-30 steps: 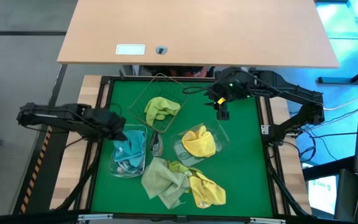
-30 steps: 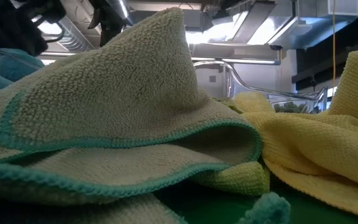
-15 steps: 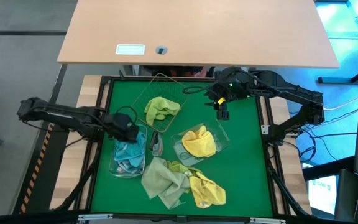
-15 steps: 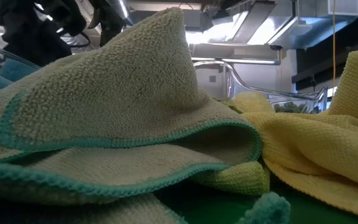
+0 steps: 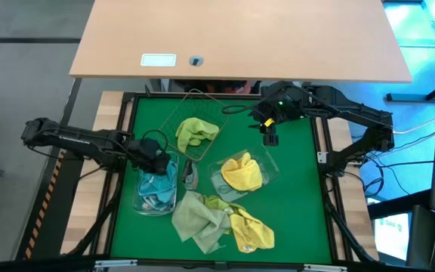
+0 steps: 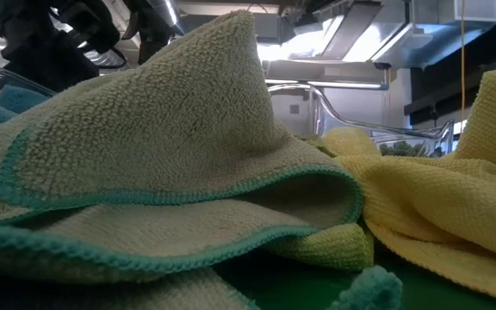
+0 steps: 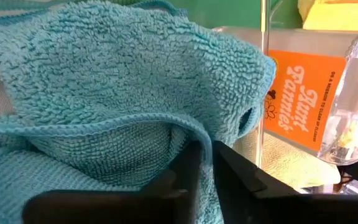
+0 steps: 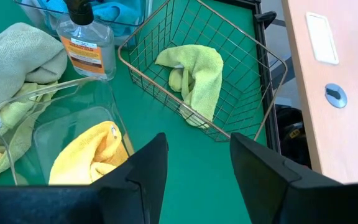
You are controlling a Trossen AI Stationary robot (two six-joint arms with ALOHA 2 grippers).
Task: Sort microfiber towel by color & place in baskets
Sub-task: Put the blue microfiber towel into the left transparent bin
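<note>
While the left tool [image 5: 155, 153] hangs at the rim of the left clear basket [image 5: 143, 202], we log it pressed together on a fold of the teal towel [image 7: 123, 87], which lies inside that basket. Change noted: a second ago this arm sat further back toward the tabletop's left edge; it has since reached in over the basket and then held nearly unchanged.

We read this as the teal cloth being delivered, release pending.

Further entries:
- Right tool [image 8: 194, 155]: spread, empty, waiting above the far right of the green tabletop [image 5: 293, 196], unmoved.
- Wire mesh basket [image 5: 202, 106]: holds a lime green towel [image 5: 195, 132].
- Right clear basket [image 5: 266, 172]: holds a yellow towel [image 5: 242, 172].
- Unsorted heap, near edge: pale olive towel [image 5: 198, 219], second yellow towel [image 5: 251, 230].
- Small bottle [image 8: 86, 43] between baskets.
</note>
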